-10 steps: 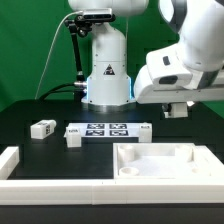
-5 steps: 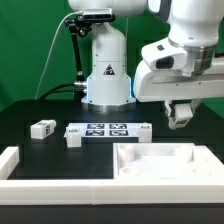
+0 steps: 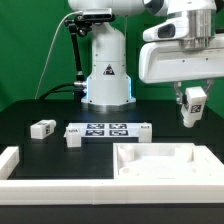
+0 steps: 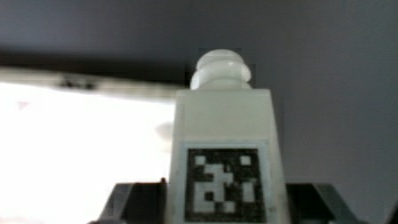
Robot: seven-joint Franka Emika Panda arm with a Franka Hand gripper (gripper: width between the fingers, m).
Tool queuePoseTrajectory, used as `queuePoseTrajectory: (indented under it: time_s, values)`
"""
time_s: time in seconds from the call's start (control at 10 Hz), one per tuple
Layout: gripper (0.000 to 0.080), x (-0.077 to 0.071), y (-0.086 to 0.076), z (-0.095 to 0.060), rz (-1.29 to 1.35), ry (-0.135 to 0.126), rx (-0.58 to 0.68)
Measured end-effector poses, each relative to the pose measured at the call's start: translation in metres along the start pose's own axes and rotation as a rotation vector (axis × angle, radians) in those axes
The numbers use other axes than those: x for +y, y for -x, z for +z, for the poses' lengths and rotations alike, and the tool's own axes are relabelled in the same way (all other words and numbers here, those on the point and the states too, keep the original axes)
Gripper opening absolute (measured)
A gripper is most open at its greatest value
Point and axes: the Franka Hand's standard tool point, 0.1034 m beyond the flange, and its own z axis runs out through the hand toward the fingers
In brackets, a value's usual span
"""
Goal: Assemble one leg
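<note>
— While hanging high at the exterior view's right, grips what?
— Grips the small chunky white plastic leg (image 3: 190,114), pinched between both fingers of the white-bodied two-finger gripper (image 3: 192,100). Closed to the block's width and no further.
— Confirmed from the wrist?
— Yes. Shows the leg (image 4: 226,130) stretching away from the lens, with a black-and-white square tag (image 4: 222,183) facing the camera and a rounded peg (image 4: 219,68) at the far end. Shows dark fingers (image 4: 143,205) pressed against both flanks.
— Touching the table anywhere?
— No. Held in the air, well clear of the black tabletop (image 3: 30,110), roughly upright below the fingers.
— And moving outward?
— Lower in the exterior view, reaching toward its left: the large white tray-shaped piece with raised walls (image 3: 160,148), lying flat. Beyond that, the thin flat white marker board (image 3: 105,130). Just beside its left end, a second small white tagged block (image 3: 72,135); farther left, well apart from the tray, a third small white block (image 3: 42,127). Behind everything, the white robot base (image 3: 105,70) against a green backdrop (image 3: 30,50).
</note>
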Motion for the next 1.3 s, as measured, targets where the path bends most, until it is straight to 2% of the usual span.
queuePoseTrajectory:
  time_s: [0.2,0.3,0.5,0.7,1.1,1.2,1.3]
  values:
    - [0.0291,0.0,0.003,0.003,-0.024,-0.013,0.168]
    - [0.0291,0.007,0.003,0.015,-0.081,-0.003,0.163]
    - [0.0291,0.019,-0.021,0.018,-0.139,0.011,0.186]
    - [0.0291,0.022,-0.03,0.021,-0.161,0.015,0.192]
    - [0.0291,0.022,-0.03,0.021,-0.163,0.014,0.192]
    - [0.0291,0.023,-0.035,0.019,-0.173,0.016,0.197]
    - [0.0291,0.023,-0.051,0.014,-0.184,0.017,0.201]
